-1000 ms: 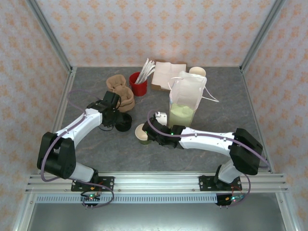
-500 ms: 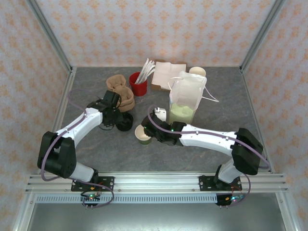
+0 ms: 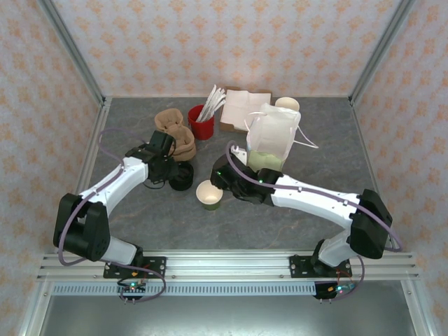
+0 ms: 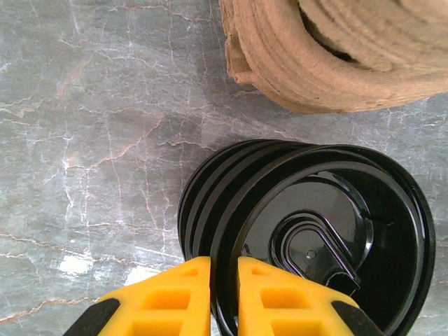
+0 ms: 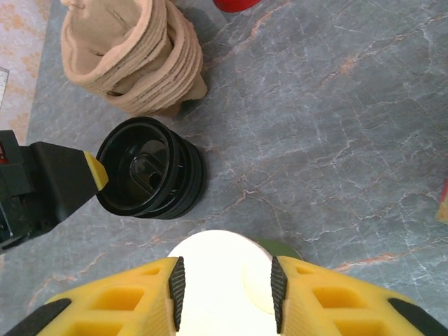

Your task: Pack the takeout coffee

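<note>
- The cup (image 3: 208,194) stands upright mid-table (image 3: 140,217), at 4 o'clock from the lids (image 3: 181,178) and at 8 o'clock from the bag (image 3: 273,136).
- The right gripper (image 5: 224,280) comes in from the cup's 3 o'clock. Its fingers are open and clear of the cup, just by the rim, with the cream inside showing between them.
- The left gripper (image 4: 224,280) is closed on the rim of the top lid (image 4: 329,231), pinching it.
- A brown paper heap (image 3: 175,134) lies just beside the lids at 12 o'clock.

Left arm (image 3: 115,183) and right arm (image 3: 315,203): white links, black joints, purple cables (image 3: 119,131) alongside. Fingers (image 5: 112,301) yellow, with ribbed black pads (image 5: 177,290).
</note>
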{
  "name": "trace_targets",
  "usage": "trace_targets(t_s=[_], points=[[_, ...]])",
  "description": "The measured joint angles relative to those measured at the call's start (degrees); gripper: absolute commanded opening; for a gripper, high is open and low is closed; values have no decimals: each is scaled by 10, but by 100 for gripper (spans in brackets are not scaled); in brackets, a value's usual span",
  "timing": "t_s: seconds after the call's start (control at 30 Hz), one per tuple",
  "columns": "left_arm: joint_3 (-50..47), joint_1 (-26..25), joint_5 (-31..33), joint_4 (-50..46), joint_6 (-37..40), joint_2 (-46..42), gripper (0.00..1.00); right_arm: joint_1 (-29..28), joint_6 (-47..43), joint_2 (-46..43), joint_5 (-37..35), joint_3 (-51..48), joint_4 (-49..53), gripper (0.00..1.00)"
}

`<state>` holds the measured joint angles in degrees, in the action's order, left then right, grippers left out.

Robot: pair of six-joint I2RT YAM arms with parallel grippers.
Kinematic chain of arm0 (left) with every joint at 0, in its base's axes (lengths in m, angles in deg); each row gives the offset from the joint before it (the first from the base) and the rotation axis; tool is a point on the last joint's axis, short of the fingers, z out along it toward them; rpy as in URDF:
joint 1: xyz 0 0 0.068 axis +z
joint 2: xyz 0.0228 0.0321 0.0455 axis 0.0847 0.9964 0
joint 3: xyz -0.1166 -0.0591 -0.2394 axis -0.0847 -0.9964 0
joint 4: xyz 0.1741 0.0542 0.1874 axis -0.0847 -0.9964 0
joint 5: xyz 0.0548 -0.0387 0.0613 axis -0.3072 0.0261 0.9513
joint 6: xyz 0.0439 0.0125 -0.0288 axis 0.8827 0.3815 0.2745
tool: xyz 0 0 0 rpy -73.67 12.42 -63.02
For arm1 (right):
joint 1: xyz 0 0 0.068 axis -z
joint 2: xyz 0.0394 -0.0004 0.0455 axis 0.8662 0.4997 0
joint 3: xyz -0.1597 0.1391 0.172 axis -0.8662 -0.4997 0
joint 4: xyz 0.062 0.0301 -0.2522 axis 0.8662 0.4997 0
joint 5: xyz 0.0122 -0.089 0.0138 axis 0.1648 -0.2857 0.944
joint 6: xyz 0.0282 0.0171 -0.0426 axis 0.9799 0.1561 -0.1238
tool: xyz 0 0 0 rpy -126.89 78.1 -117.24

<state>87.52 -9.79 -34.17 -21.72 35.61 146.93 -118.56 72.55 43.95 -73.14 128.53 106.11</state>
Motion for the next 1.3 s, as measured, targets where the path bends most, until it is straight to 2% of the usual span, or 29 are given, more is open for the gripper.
trace_targets(t_s=[0.37,0.9,1.1,1.3], points=[[44,-4,-15,-60,2,-86,14,2,-12,47,41,87,2,48],[117,-61,-38,-153,14,-160,14,3,-78,87,52,203,44,54],[134,-79,-45,-158,14,-162,14,3,-87,102,52,208,57,51],[143,-90,-45,-158,14,-162,14,3,-92,106,52,208,65,37]])
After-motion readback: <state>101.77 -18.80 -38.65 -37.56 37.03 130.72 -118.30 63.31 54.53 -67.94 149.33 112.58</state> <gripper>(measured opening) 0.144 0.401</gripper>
